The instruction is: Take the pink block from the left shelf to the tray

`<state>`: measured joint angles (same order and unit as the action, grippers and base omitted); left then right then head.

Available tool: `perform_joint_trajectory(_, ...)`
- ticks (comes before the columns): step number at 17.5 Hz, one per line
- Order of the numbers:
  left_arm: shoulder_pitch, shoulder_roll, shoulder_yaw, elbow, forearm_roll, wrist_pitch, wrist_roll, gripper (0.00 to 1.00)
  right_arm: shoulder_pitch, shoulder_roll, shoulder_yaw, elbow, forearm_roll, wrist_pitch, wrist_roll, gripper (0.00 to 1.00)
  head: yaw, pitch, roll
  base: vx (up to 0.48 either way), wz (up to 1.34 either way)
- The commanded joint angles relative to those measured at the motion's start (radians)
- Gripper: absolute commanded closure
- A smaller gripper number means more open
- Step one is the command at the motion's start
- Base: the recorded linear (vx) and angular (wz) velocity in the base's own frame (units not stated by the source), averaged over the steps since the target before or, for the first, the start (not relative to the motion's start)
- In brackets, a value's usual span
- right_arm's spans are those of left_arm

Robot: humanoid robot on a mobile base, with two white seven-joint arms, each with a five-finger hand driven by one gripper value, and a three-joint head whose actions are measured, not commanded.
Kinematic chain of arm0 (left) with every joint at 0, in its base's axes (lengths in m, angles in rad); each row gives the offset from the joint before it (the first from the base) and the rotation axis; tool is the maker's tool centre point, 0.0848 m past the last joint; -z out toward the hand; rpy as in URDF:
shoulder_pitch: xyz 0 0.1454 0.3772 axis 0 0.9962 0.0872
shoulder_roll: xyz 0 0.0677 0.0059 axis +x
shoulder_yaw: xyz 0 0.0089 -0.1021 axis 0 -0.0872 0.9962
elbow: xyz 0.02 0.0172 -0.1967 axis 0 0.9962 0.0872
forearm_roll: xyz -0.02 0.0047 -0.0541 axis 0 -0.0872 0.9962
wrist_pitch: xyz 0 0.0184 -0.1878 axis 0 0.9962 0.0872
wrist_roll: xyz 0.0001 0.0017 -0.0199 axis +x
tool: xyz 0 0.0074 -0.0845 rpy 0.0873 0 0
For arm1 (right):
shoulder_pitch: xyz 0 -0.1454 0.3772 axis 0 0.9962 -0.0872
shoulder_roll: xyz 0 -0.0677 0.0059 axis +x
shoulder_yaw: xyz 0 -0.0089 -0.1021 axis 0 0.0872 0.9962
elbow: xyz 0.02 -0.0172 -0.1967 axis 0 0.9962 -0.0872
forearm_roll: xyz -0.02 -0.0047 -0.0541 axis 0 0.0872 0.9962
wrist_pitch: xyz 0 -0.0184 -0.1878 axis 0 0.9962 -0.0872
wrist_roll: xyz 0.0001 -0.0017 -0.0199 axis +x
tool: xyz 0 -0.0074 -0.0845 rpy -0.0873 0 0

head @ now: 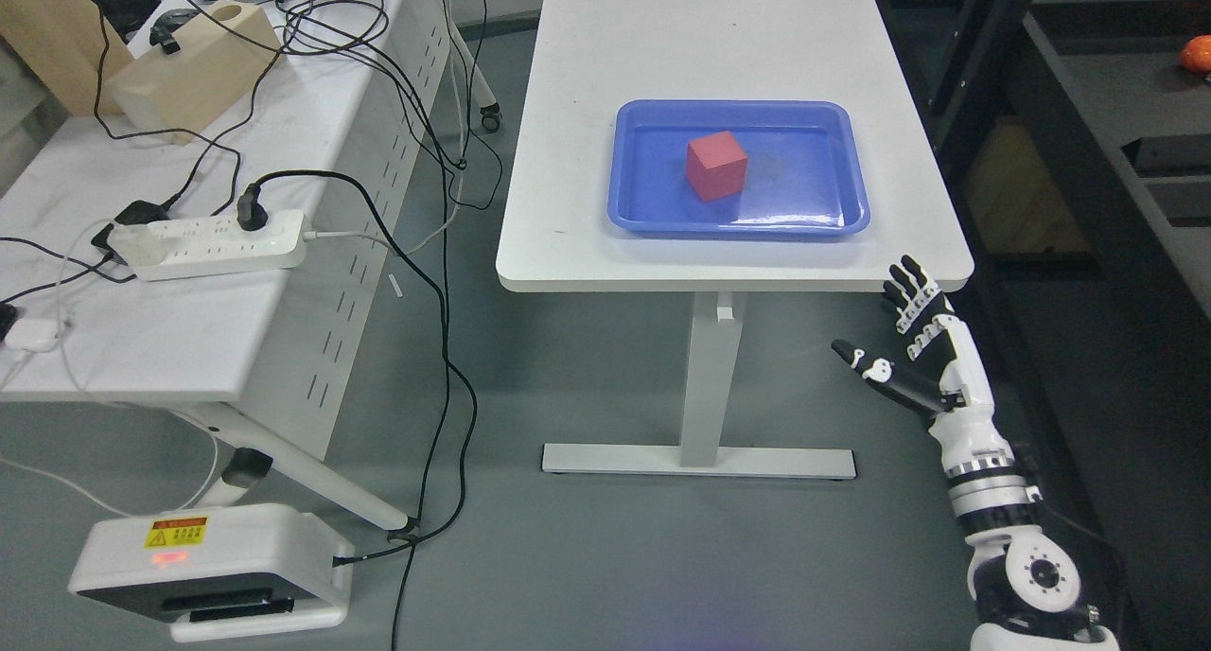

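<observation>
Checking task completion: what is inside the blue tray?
One pink block sits upright in the blue tray, left of centre, clear of the walls. The tray floor under the block is covered.

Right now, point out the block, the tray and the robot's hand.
pink block (716, 165): head view, top face.
blue tray (738, 223): head view, near rim.
right hand (913, 334): head view, palm, fingers spread.

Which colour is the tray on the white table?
Blue; the tray shows best in the head view.
</observation>
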<state>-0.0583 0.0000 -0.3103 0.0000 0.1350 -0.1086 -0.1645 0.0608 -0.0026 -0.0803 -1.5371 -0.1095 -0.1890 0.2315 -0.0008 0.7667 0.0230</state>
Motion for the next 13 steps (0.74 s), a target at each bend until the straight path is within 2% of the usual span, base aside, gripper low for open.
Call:
perform_joint_trajectory(1,0.0,0.017,0.0,-0.017,0.0,0.001,0.0,0.0,-0.004,-0.015,0.02,0.02,0.002,-0.006,0.006,0.0,0.0,0.0,0.0,0.0,0.0)
perform_joint_trajectory(13,0.0,0.017,0.0,-0.017,0.0,0.0,0.0,0.0,-0.001,-0.015,0.002,0.034,0.004,-0.009,0.006,0.0,0.0,0.0,0.0,0.0,0.0)
